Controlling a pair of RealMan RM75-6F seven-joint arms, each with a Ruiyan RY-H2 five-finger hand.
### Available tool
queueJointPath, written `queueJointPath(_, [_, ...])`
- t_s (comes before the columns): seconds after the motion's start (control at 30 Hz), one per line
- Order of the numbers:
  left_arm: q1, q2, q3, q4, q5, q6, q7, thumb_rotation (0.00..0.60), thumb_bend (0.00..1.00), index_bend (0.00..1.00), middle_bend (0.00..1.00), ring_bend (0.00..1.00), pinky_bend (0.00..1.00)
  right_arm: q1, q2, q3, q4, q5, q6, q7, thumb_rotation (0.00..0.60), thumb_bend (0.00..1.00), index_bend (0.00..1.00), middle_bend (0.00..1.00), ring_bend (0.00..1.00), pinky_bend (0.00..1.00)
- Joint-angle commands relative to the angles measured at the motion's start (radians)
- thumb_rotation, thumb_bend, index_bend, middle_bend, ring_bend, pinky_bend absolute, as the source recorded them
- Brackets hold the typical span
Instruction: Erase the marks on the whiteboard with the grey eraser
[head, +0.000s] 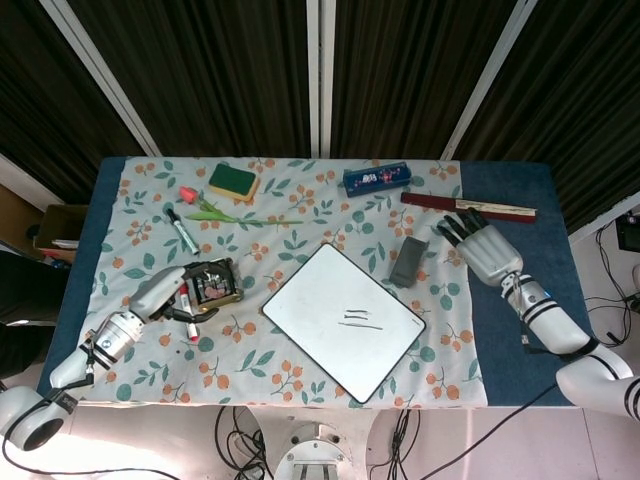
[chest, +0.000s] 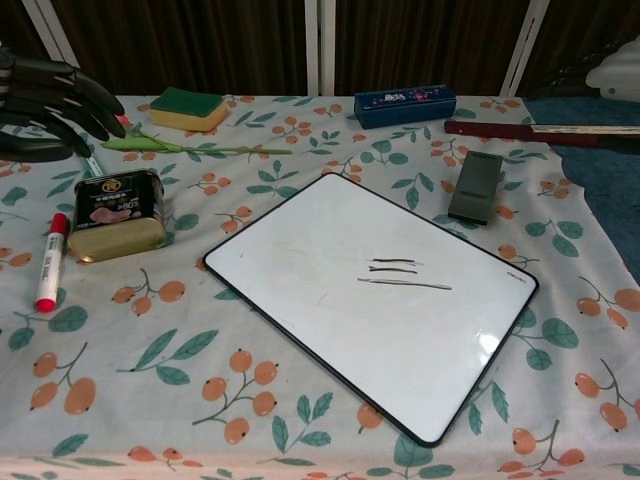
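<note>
The whiteboard (head: 320, 290) (chest: 300, 260) lies tilted mid-table with three short dark marks (head: 360, 320) (chest: 402, 275) near its centre. Just beyond its far right edge, the grey eraser (head: 408, 261) (chest: 475, 186) rests on the cloth, untouched. My right hand (head: 480, 245) hovers to the eraser's right with its fingers spread and nothing in it; the chest view catches only its edge (chest: 615, 75) at the top right. At the left, my left hand (head: 168, 291) (chest: 50, 105) is empty with fingers extended, beside a tin can (head: 215, 283) (chest: 120, 213).
A green-and-yellow sponge (head: 233, 181), a blue pencil case (head: 376, 179) and a red folded fan (head: 468, 206) line the far side. An artificial tulip (head: 215, 210) and a green marker (head: 181, 231) lie far left. A red marker (chest: 48, 262) sits beside the can.
</note>
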Motion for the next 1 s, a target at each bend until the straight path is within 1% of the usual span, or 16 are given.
queueJointPath(0.03, [0.003,0.002,-0.001,0.001,-0.003,0.006,0.004,0.506,0.27,0.27,0.28,0.24,0.28,0.058,-0.089,0.028,0.08,0.046,-0.077,-0.001,0.6,0.43,0.0,0.0,0.0,0.05])
queueJointPath(0.13, [0.011,0.002,-0.001,0.008,-0.007,0.016,0.027,0.506,0.27,0.27,0.28,0.24,0.28,0.083,-0.131,0.025,0.115,0.036,-0.1,0.015,0.6,0.43,0.0,0.0,0.0,0.05])
queueJointPath(0.3, [0.019,0.001,-0.001,0.022,-0.022,0.016,0.046,0.505,0.27,0.27,0.28,0.23,0.28,0.099,-0.17,0.012,0.145,-0.009,-0.092,0.076,0.6,0.43,0.0,0.0,0.0,0.04])
queueJointPath(0.5, [0.02,-0.006,0.003,0.043,-0.017,0.012,0.028,0.502,0.27,0.27,0.28,0.23,0.28,0.101,-0.163,-0.022,0.132,-0.068,-0.082,0.17,0.6,0.41,0.0,0.0,0.0,0.04])
queueJointPath(0.67, [0.021,-0.02,0.008,0.057,-0.013,0.01,0.02,0.504,0.27,0.27,0.28,0.23,0.28,0.103,-0.156,-0.048,0.127,-0.098,-0.085,0.2,0.6,0.38,0.0,0.0,0.0,0.03])
queueJointPath(0.83, [0.023,-0.026,0.01,0.067,-0.013,0.009,0.02,0.504,0.27,0.27,0.28,0.23,0.28,0.103,-0.169,-0.056,0.142,-0.111,-0.073,0.225,0.6,0.32,0.0,0.0,0.0,0.0])
queueJointPath(1.0, [0.023,-0.026,0.009,0.068,-0.015,0.009,0.023,0.503,0.26,0.27,0.28,0.23,0.28,0.108,-0.196,-0.06,0.17,-0.123,-0.067,0.26,0.6,0.3,0.0,0.0,0.0,0.0])
